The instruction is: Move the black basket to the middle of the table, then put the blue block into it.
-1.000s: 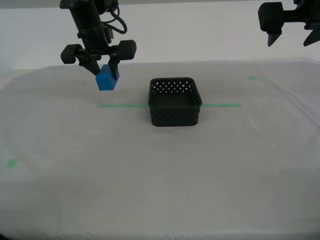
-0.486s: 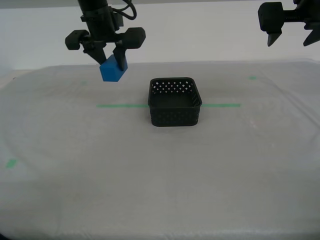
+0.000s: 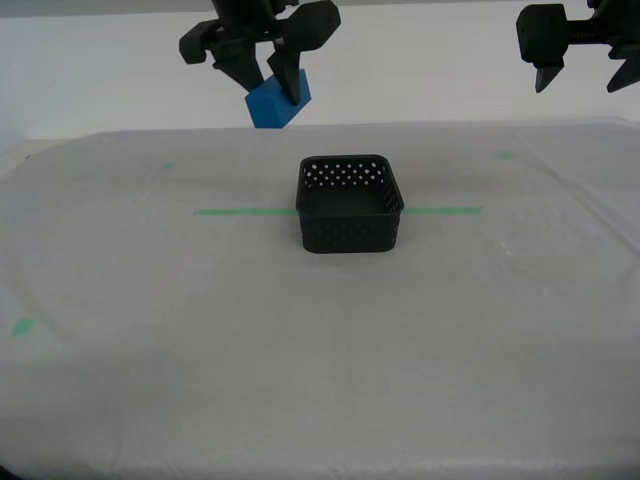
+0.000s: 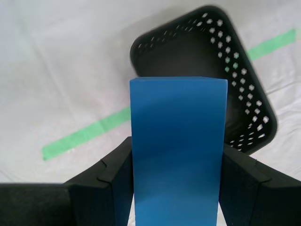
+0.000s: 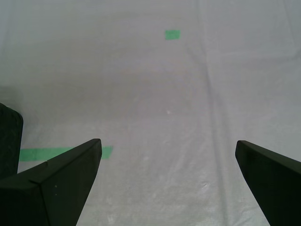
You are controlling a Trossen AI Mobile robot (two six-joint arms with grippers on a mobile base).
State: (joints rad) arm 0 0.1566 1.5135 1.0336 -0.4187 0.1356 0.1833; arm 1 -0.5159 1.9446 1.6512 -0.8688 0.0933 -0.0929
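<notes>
The black basket (image 3: 349, 203) stands on the table (image 3: 320, 340) at its middle, across the green tape line, and shows with an empty inside in the second wrist view (image 4: 207, 61). My second gripper (image 3: 270, 82) hangs high above the table, toward the exterior view's left of the basket, shut on the blue block (image 3: 278, 102). In the second wrist view the blue block (image 4: 178, 150) fills the gap between the black fingers (image 4: 113, 179). My first gripper (image 3: 580, 78) is open and empty, high at the exterior view's upper right, with its fingers (image 5: 56, 183) spread wide over bare cloth.
A thin green tape line (image 3: 240, 211) runs across the cloth under the basket. Small green marks lie at the exterior view's left front (image 3: 21, 326) and far right (image 3: 506, 155). A white wall rises behind the table.
My second gripper has carried the blue block up and toward the exterior view's right, nearer the basket. The basket and my first gripper have stayed where they were.
</notes>
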